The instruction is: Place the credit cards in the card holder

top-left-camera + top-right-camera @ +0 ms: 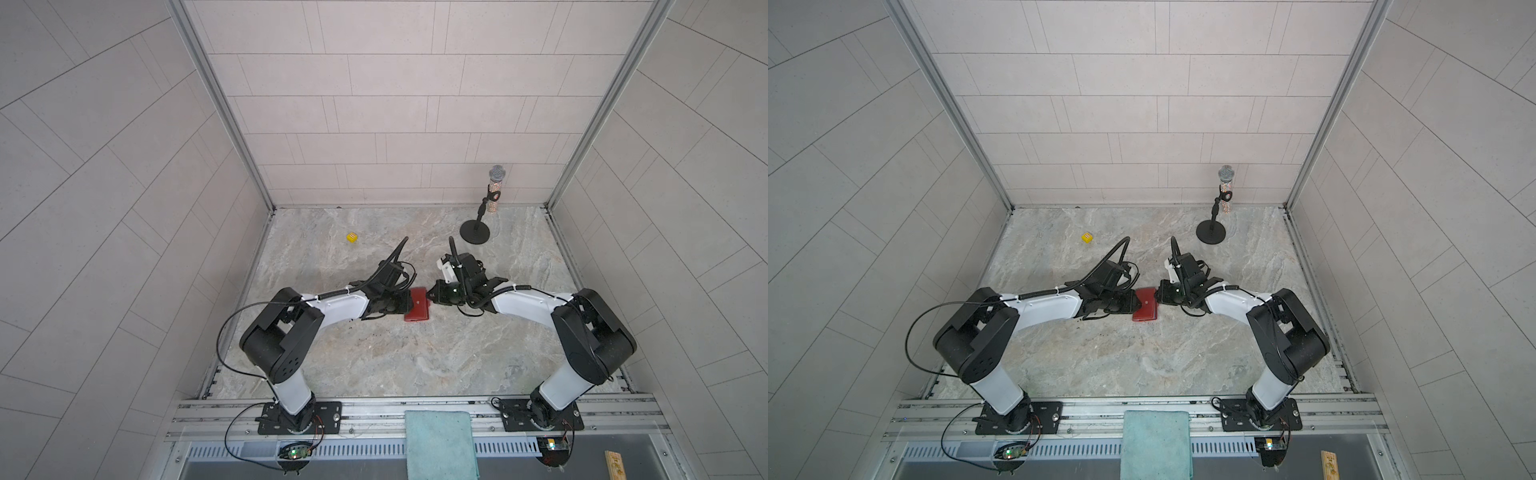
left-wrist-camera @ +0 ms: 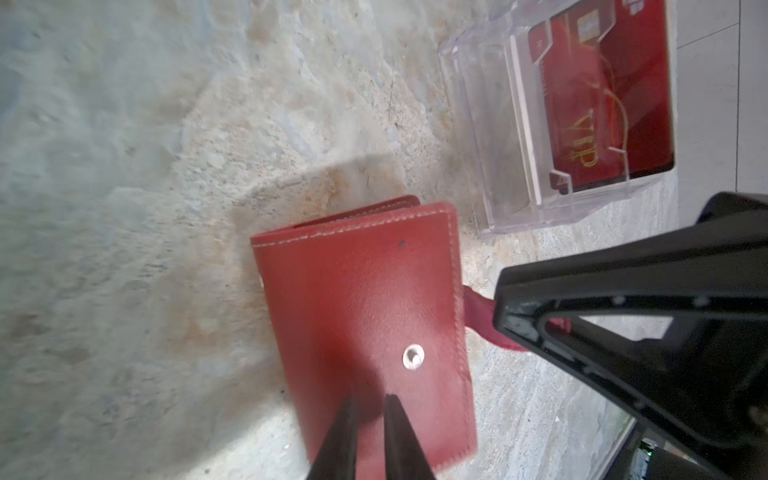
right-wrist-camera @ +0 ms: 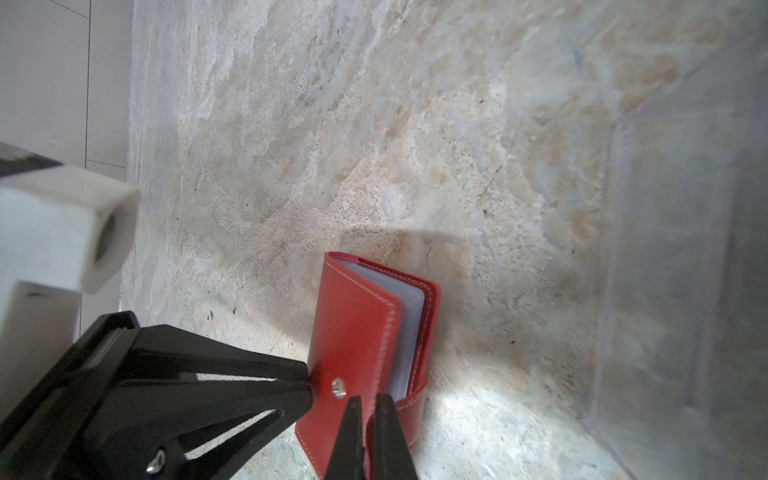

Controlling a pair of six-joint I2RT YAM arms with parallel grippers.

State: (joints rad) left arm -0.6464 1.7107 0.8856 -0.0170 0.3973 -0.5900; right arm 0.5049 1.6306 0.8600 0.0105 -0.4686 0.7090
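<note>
Right tool (image 3: pixel 370 400) pinches card holder (image 3: pixel 353 332) — credit cards (image 2: pixel 590 116) cropped.

In both top views we see pale rectangular wall tiles (image 1: pixel 374 104) on three sides, joined by grey metal corner posts (image 1: pixel 222 104). The work surface is a marbled slab (image 1: pixel 374 361) in grey and beige, evenly lit, with soft shadows. A microphone on a round black stand (image 1: pixel 475 230) stands near the far right corner, and a small yellow die (image 1: pixel 352 237) lies far left. A teal cloth (image 1: pixel 438 444) hangs over the front aluminium rail (image 1: pixel 374 409), with a wooden block (image 1: pixel 614 465) at front right
</note>
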